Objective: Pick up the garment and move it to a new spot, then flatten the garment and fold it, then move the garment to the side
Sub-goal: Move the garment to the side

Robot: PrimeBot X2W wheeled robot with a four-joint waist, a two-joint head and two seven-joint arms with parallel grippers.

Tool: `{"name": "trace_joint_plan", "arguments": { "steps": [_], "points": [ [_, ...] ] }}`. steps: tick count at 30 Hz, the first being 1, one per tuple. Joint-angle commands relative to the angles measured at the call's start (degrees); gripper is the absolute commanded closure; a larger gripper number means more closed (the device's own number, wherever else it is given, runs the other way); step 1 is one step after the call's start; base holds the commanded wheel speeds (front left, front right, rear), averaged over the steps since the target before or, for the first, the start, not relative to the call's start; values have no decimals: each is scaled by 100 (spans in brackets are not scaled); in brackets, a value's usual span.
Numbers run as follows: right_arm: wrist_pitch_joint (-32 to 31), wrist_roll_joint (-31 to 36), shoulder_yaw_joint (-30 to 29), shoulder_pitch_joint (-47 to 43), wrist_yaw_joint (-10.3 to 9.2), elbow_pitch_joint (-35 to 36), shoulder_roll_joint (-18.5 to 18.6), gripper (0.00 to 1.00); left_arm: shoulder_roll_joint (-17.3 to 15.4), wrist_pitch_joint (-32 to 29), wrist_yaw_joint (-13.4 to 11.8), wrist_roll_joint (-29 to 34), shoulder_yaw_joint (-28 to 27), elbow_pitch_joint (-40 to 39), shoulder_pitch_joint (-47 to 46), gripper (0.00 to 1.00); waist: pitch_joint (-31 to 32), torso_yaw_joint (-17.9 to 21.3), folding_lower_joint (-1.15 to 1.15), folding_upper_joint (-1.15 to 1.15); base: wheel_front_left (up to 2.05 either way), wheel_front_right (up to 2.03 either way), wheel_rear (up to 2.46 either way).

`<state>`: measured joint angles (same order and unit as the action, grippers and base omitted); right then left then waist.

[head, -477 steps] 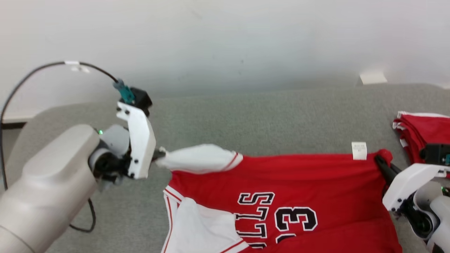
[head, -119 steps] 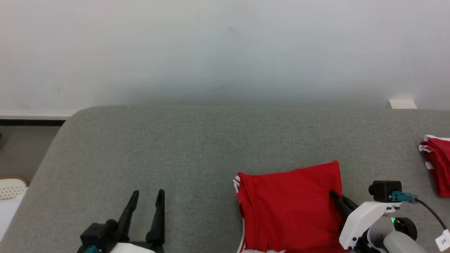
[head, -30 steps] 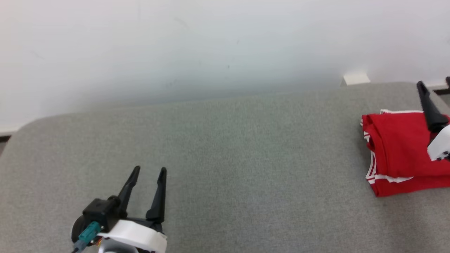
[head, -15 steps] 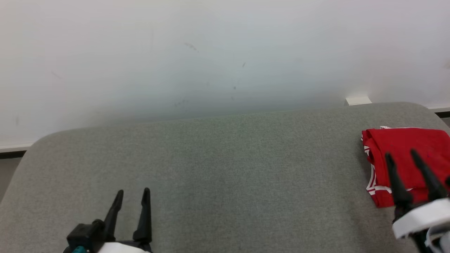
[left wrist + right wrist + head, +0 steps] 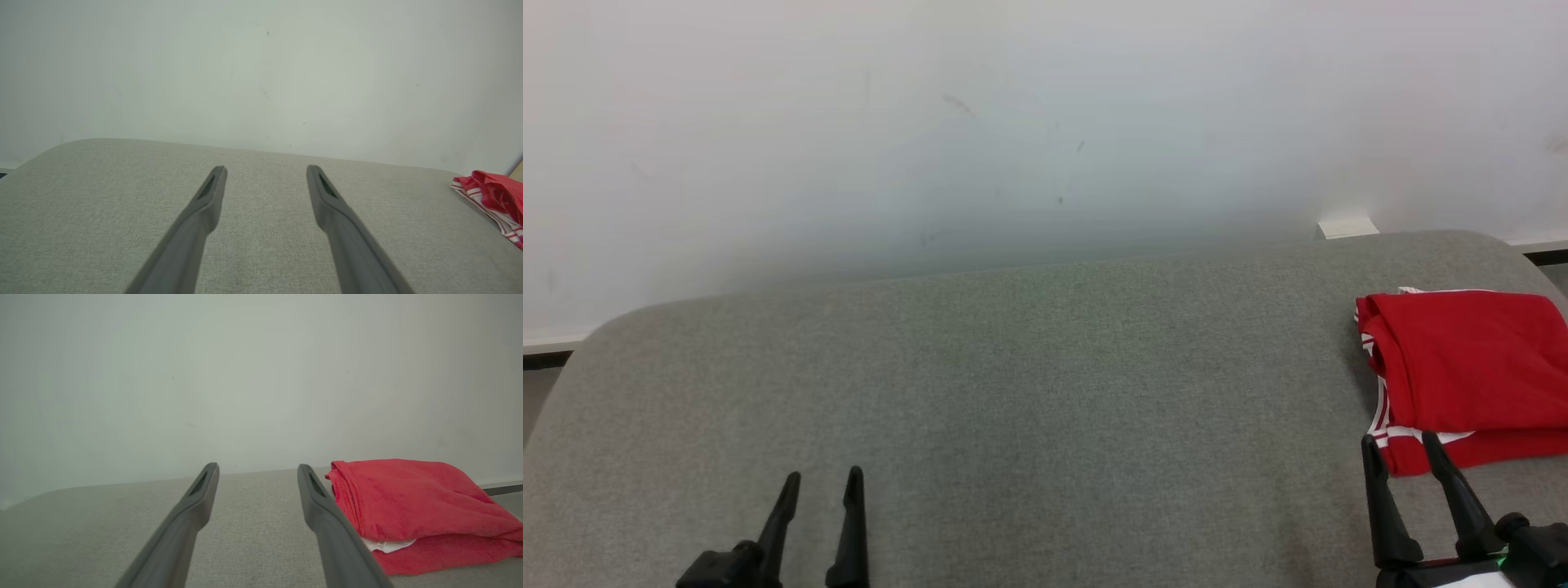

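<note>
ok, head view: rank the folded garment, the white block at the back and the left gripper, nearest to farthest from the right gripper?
1. Folded garment: just ahead of the right gripper, at the right side.
2. White block: at the far edge, rear right.
3. Left gripper: far across, at the lower left.

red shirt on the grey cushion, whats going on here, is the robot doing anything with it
Nothing is being handled. The red garment lies folded at the right end of the grey cushion. The left hand and the right hand are both open and empty, the right one close to the garment's near edge. The folding and the move to the side look done.
</note>
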<state>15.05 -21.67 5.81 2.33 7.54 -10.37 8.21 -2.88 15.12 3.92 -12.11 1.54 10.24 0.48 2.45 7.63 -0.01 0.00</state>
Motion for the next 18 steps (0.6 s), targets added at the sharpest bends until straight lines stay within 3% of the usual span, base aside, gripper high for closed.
{"name": "trace_joint_plan", "arguments": {
  "steps": [1, 9, 18],
  "points": [
    [12, 6, 55, 65, -12, -76, -22, 0, -14, -3, -38, -23, 2, 8, 51, 0, -7, 6, 1, 0, 0, 0, 0],
    [12, -61, 229, 316, -12, -267, -7, 0, -13, -3, -233, -52, 17, 54, -49, 0, -30, -42, 1, 0, 0, 0, 0],
    [13, -97, 265, 290, -12, -350, -50, 0, -12, -3, -203, -75, -22, 86, -37, 0, -20, -79, 1, 0, 0, 0, 0]
  ]
}}
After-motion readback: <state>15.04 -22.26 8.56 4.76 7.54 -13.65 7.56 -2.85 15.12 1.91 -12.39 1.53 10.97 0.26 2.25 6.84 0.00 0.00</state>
